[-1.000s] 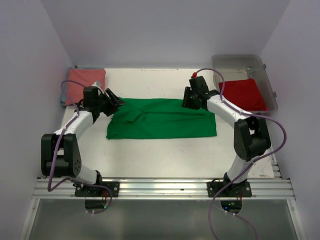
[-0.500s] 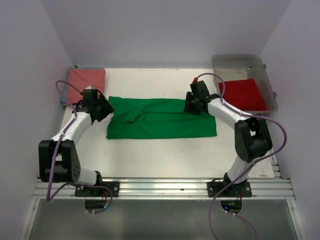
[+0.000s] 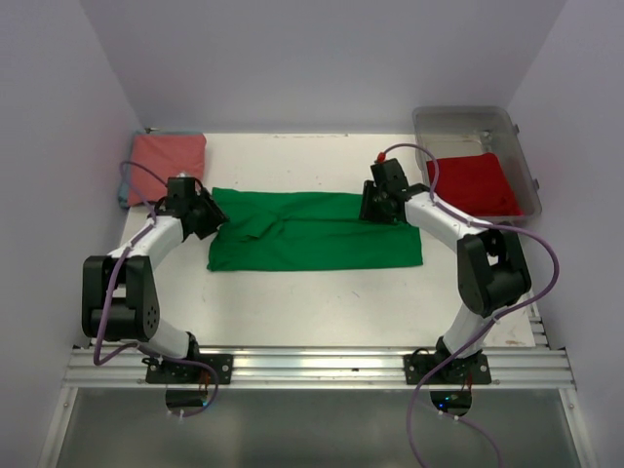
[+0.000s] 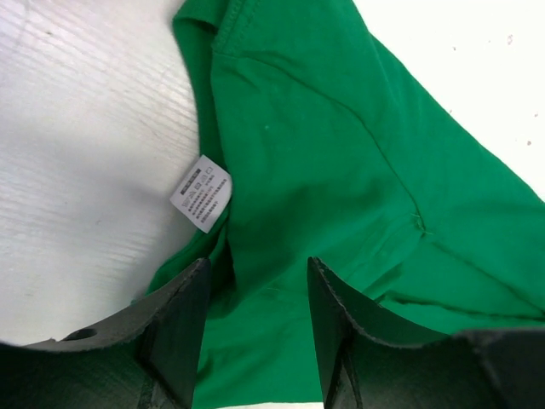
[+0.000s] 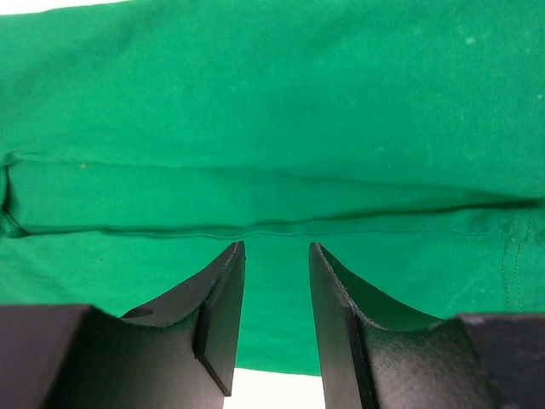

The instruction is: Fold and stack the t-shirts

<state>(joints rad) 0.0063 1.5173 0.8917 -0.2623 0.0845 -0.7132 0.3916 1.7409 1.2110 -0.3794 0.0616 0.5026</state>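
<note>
top cam sits high above & behind the arm bases (image 3: 190, 369), looking down & fwd, far enough to take in the whole table (image 3: 322, 302). left wrist cam looks down past the left gripper (image 4: 255, 285), v. close on the green shirt (image 4: 341, 170) w/ bare tabletop beside. right wrist cam looks past the right gripper (image 5: 277, 273), just as close, cloth nearly filling it. all 3 share that shirt.

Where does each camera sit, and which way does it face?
Top: above and behind, facing down at the table; left arm and right arm show.
Left wrist: on the left arm, facing down at the green shirt's label; left fingers show.
Right wrist: on the right arm, facing down at a seam; right fingers show.
Shared: all see the green shirt.
</note>
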